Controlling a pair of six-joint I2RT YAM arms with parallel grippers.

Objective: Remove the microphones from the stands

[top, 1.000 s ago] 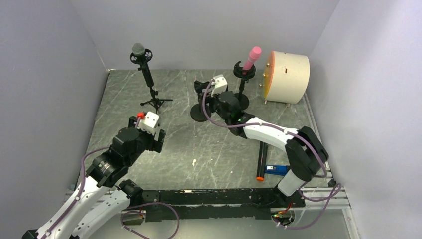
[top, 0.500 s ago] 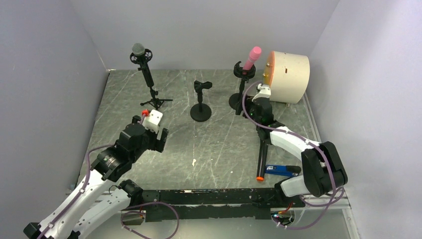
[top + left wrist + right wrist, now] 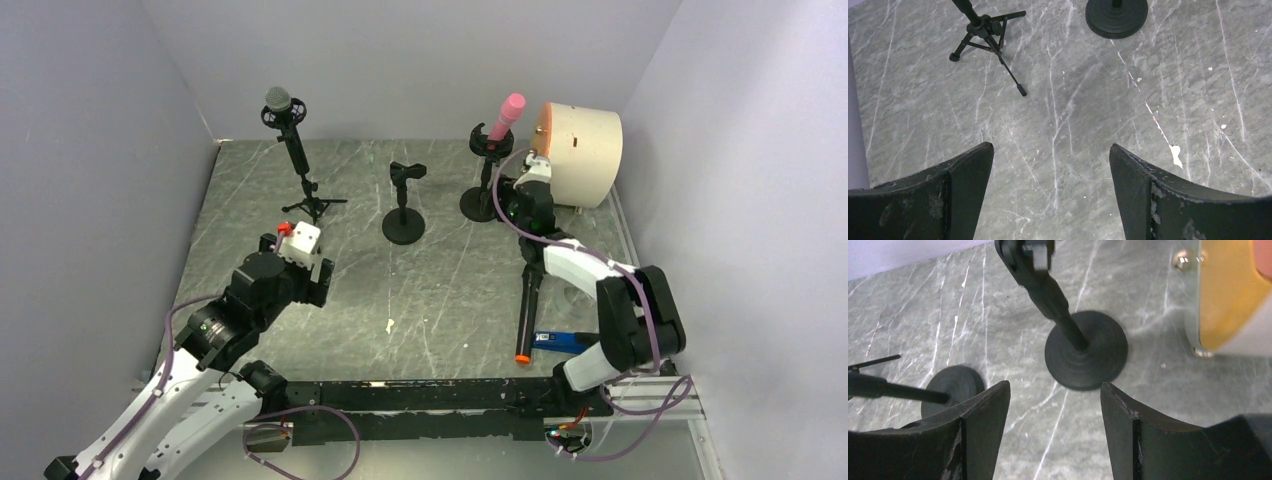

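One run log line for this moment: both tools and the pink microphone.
left tool: open, above table | right tool: open, near stand | pink microphone: in stand, not grasped

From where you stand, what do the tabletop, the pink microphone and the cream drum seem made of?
Tabletop: grey stone-look sheet, white veins, matte.
Pink microphone: likely foam or plastic, dull, uniform colour.
Cream drum: perhaps painted wood or plastic, brass-coloured studs.

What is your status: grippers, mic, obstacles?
Left gripper open, empty. Right gripper open, empty, at the stand. Pink mic seated in it. Drum close beside stand.
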